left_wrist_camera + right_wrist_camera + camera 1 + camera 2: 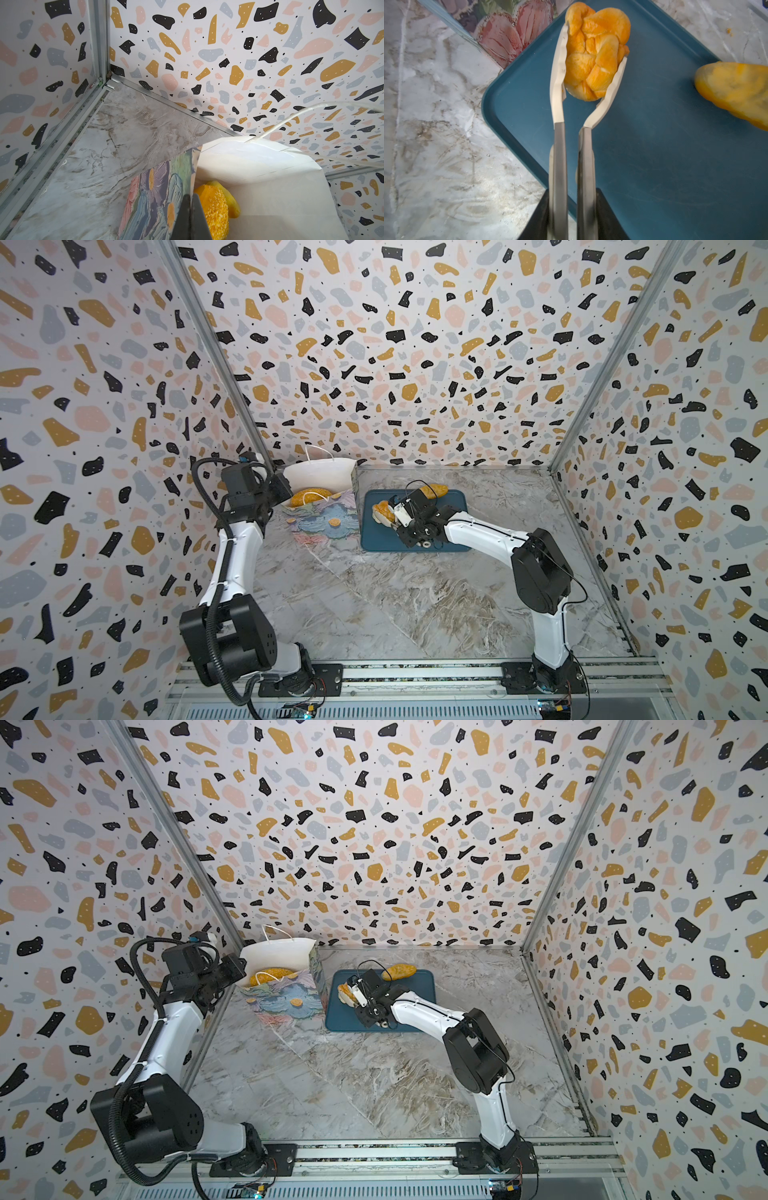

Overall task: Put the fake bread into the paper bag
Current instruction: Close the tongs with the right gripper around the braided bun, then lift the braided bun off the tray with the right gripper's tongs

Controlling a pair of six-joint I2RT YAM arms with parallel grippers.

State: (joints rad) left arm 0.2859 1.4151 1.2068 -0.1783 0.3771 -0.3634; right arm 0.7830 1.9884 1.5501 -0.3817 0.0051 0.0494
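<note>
R gripper is clamped on tongs, whose tips pinch the knotted roll at the bag-side edge of the blue tray (a long roll lies on it too). L gripper is pinched tight on the paper bag wall w/ a seeded loaf inside.

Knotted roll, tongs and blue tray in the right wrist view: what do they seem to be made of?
Knotted roll: probably soft foam or plastic; glossy orange skin, pale at the creases. Tongs: likely metal; smooth grey handles, pale scalloped tips, perhaps coated. Tray: seemingly plastic; matte dark blue, rounded moulded rim, faint scuffs.
</note>
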